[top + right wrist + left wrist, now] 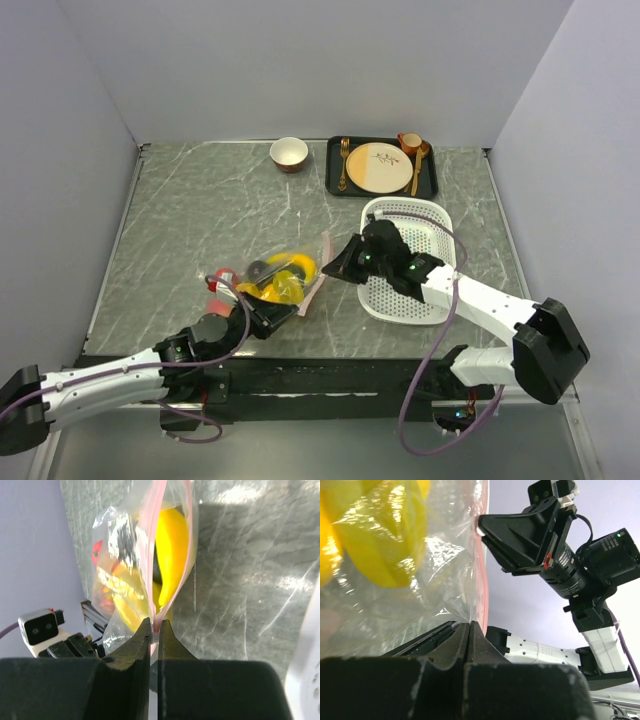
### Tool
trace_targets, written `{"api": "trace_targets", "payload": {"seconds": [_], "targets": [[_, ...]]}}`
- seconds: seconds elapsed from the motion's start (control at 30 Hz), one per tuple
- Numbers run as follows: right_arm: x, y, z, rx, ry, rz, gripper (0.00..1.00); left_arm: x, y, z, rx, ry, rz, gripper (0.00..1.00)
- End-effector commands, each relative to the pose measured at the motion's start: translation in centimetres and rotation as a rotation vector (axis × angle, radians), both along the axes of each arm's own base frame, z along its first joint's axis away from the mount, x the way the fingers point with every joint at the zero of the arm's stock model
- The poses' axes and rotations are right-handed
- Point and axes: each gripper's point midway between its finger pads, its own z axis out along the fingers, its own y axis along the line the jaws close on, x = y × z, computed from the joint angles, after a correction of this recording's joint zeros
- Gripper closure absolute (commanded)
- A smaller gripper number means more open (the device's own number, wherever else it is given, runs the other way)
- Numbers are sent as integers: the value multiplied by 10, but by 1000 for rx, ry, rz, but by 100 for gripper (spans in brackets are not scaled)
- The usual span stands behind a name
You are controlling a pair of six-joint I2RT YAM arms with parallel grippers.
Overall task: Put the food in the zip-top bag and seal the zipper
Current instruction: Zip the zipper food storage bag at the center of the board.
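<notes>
The left claw (470,628) reaches in low from the near left, pinched shut on the zipper's (316,278) near end. The right claw (154,628), stretched over the basket (443,222), clamps the middle. The bag (262,290) sits mid-tabletop (180,220), holding food (172,545), seemingly all of it.

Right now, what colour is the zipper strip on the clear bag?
Pale pink; the zipper shows best in the right wrist view.
</notes>
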Motion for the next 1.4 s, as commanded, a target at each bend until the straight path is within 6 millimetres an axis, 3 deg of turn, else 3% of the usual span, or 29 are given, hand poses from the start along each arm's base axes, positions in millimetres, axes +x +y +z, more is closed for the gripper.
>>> {"api": "trace_targets", "payload": {"seconds": [0.0,1.13,1.37], "targets": [[48,-17,22,-33,-132,-114,93,-8,10,-42,126,58,-8,99],[143,-57,30,-128,-200,-153,95,-9,15,-55,179,71,-8,99],[152,-54,27,-144,-210,-106,94,-8,14,-53,191,60,-7,99]]}}
